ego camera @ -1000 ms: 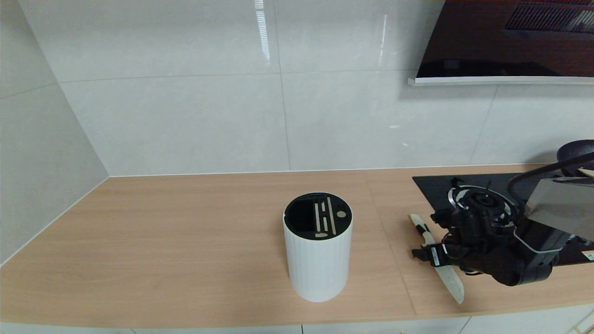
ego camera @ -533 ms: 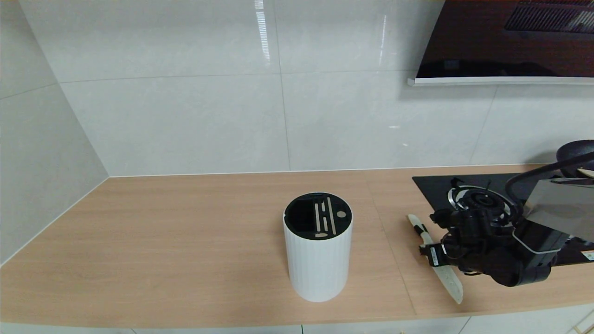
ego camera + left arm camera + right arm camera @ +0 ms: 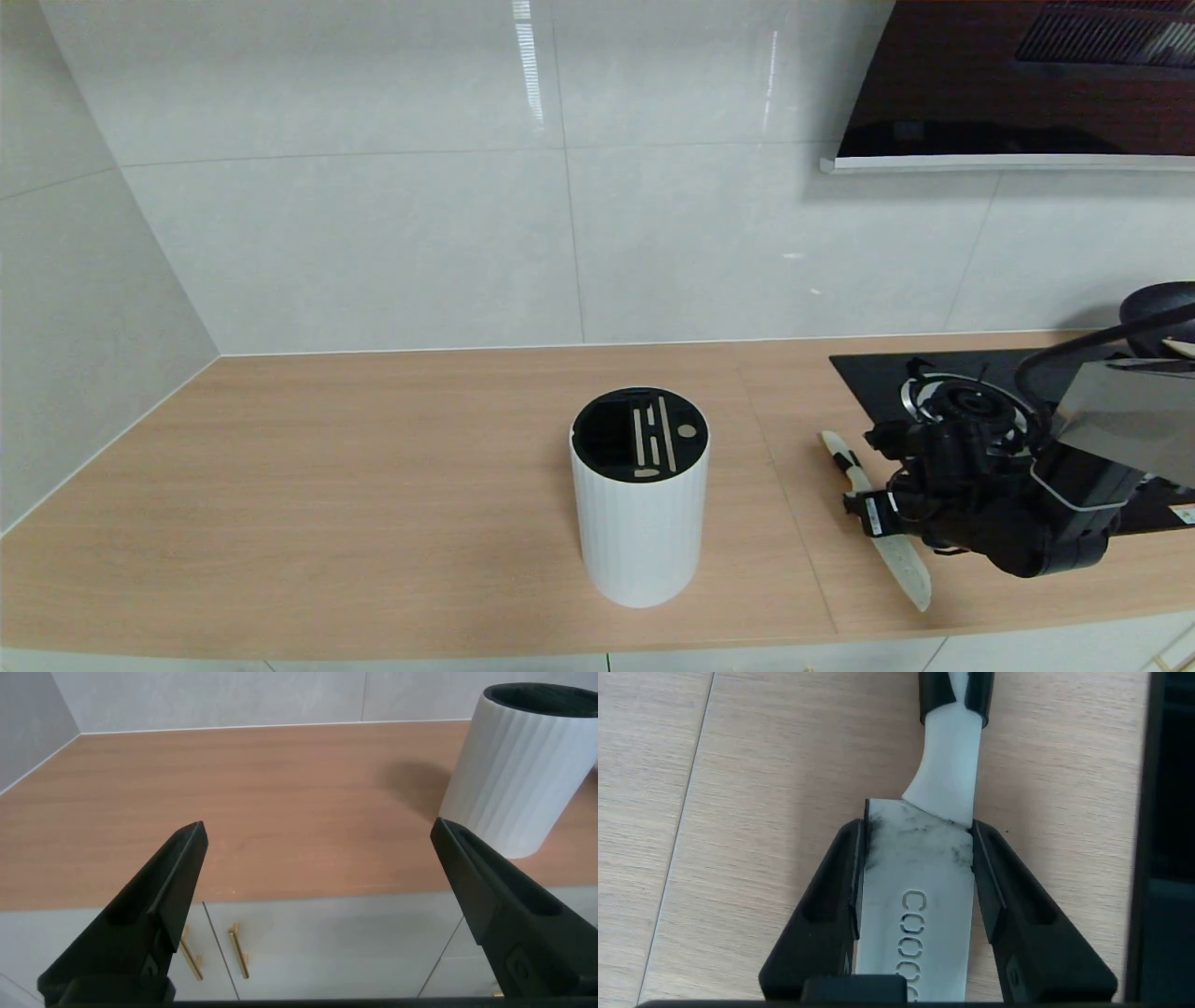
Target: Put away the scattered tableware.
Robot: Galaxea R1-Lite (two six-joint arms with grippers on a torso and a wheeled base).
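Right gripper (image 3: 873, 515): over the last second its fingers, spread at first, close onto the two edges of the blade of the white ceramic knife with the black-and-white handle (image 3: 894, 557). The knife shifts a little but lies flat, not lifted.

The grasp looks made. Next is probably a lift and carry to the white ribbed cylindrical holder with the black slotted top (image 3: 639, 523), well to the knife's left.

Left gripper (image 3: 318, 831): fingers wide apart, holding nothing, at the counter's front edge.

Surface is a light wood-grain countertop (image 3: 373, 467), with a black glass gas hob (image 3: 878, 373) just right of the knife. Behind are glossy pale wall tiles (image 3: 373, 233), and a dark range hood (image 3: 1027, 84) hangs upper right.
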